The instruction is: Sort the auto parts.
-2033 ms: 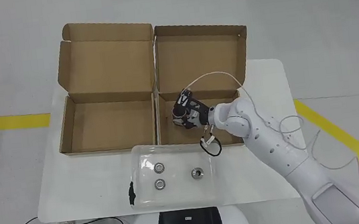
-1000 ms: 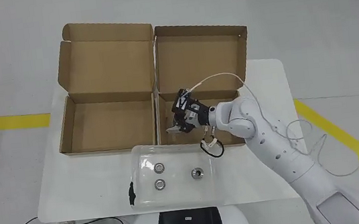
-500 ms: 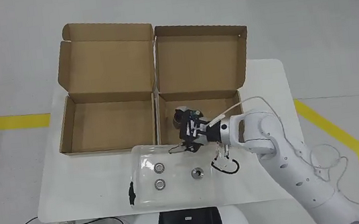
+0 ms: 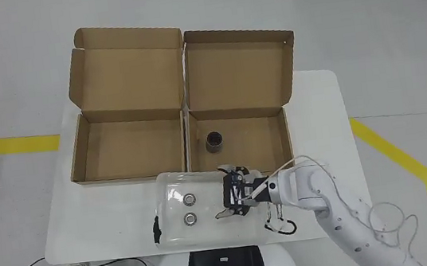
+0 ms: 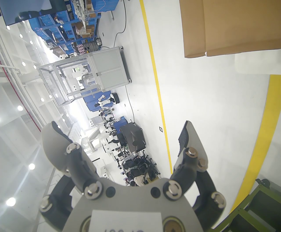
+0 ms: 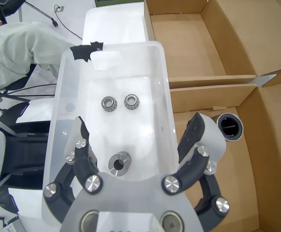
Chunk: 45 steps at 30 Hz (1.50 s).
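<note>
Right end effector [image 6: 137, 125], jaws spread and empty, hovers over the tray [image 6: 163, 66] above a steel bushing [image 6: 119, 163], having withdrawn from the box [image 4: 270, 138] and left a cylinder [image 6: 230, 127] there.

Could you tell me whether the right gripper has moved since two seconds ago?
Yes. The right gripper left the right box, pulling back toward the robot, and is now over the clear tray.

We count: right gripper [image 6: 138, 125], fingers spread, over clear bin [image 6: 56, 105] holding bearing [image 6: 109, 104], second bearing [image 6: 131, 102], steel bushing [image 6: 119, 163]; black-rimmed sleeve [image 6: 230, 127] in cardboard box [image 6: 248, 173].
</note>
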Each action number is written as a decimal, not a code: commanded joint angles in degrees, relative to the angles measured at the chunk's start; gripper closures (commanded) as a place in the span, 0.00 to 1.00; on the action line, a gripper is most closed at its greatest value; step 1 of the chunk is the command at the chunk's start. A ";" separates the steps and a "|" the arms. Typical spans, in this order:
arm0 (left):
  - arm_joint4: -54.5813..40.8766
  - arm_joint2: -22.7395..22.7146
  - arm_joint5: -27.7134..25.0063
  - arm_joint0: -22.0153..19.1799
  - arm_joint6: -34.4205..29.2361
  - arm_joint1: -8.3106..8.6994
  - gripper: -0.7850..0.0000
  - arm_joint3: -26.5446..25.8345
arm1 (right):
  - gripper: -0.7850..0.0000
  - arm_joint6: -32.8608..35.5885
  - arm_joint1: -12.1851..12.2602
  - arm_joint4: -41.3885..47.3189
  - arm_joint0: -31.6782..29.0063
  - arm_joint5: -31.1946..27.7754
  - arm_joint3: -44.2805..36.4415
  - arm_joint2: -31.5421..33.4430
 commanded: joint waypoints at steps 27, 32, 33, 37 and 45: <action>0.00 0.00 0.00 0.00 0.00 0.00 0.00 0.00 | 0.12 13.48 1.78 -1.98 -3.84 6.58 -1.75 -1.87; 0.00 0.00 0.00 0.00 0.00 0.00 0.00 0.00 | 0.13 16.50 1.62 -0.02 -2.35 7.48 -1.24 -3.29; 0.00 0.00 0.00 0.00 0.00 0.00 0.00 0.00 | 0.13 17.06 1.59 0.23 -2.07 7.64 -0.99 -3.60; 0.00 0.00 0.00 0.00 0.00 0.00 0.00 0.00 | 0.15 19.53 1.40 1.27 -0.87 8.56 -0.27 -5.06; 0.00 0.00 0.00 0.00 0.00 0.00 0.00 0.00 | 0.37 24.93 1.04 3.30 1.20 11.34 0.36 -7.61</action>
